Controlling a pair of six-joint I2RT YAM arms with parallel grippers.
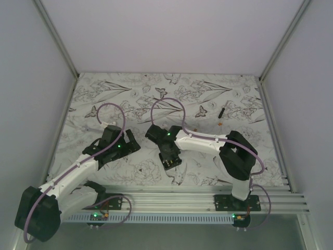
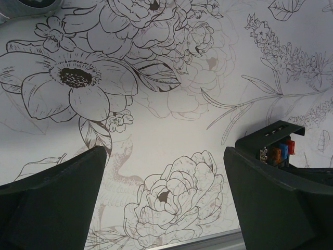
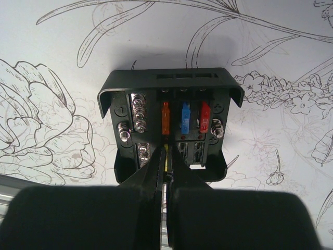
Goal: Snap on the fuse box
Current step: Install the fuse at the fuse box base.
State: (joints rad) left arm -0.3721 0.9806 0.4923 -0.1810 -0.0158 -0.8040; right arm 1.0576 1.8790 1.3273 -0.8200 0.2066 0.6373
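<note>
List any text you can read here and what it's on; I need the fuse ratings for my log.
No text reads clearly.
red fuse in the fuse box: pale marks, too small to read.
blue fuse, orange fuse: no legible marking.
yellow piece in the right gripper: nothing readable.
table cover: flower, butterfly and bird drawings only, no words.
</note>
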